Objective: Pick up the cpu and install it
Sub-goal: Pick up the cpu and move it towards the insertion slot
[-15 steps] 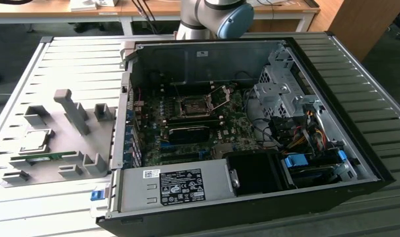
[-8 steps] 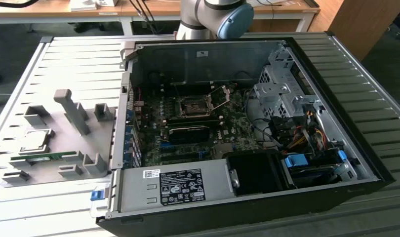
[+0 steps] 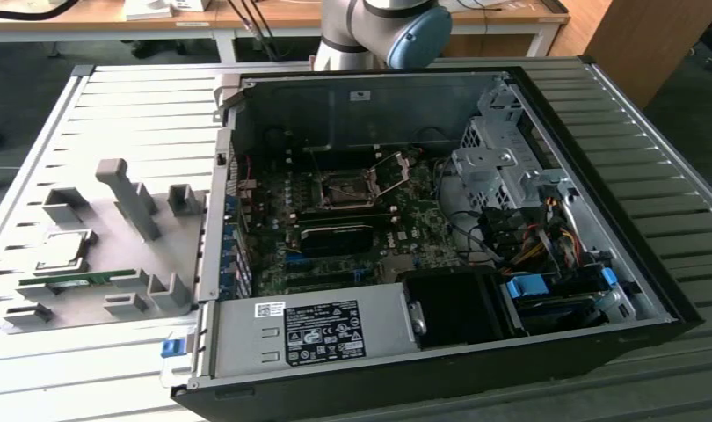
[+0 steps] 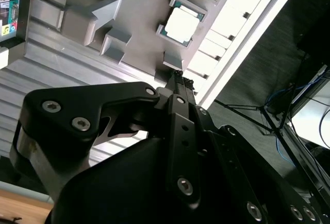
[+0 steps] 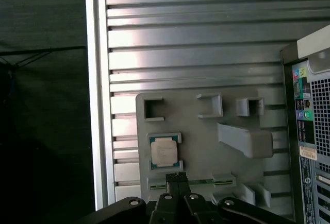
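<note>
First wrist view: gripper [image 5: 177, 177], fingertips pressed together, holding nothing, near the cpu [image 5: 164, 152]. Cpu: silver-topped square, lying flat in a recess of the grey holder plate [image 5: 206, 131], untouched. Green memory stick [image 5: 203, 182] lies just beside it on the same plate. Plate rests on the ribbed metal counter [image 5: 196, 44]. Exterior view: open computer case [image 3: 332, 110] beside the plate, motherboard socket [image 3: 345, 189] inside, its metal frame tilted up.

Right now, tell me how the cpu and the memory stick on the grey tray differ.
The cpu is square; the memory stick is long and thin. The cpu has a silver top; the memory stick is green. Both rest on the grey tray, side by side.
</note>
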`<state>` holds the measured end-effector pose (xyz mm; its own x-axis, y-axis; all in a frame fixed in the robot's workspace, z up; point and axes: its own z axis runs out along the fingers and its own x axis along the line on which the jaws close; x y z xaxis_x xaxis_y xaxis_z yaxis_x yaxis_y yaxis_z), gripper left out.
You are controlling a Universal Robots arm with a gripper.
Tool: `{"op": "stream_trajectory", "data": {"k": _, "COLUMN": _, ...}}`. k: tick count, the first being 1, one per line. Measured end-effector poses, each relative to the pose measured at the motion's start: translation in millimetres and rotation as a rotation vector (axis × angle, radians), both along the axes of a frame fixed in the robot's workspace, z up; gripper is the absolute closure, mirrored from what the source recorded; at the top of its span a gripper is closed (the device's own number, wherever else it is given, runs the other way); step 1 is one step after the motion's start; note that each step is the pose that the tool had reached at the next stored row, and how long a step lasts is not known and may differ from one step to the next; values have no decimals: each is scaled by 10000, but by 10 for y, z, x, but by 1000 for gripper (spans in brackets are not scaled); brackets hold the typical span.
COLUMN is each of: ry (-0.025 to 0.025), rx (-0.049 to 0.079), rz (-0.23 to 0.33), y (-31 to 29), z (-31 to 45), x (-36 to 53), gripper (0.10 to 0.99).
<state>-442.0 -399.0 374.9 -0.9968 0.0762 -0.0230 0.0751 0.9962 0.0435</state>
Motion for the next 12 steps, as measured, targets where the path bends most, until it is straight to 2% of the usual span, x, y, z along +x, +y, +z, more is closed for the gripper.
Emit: {"op": "stream_trajectory", "data": {"k": 12, "ry": 1, "rx": 18, "rz": -1, "y": 0, "z": -177, "x": 0, "gripper": 980}}
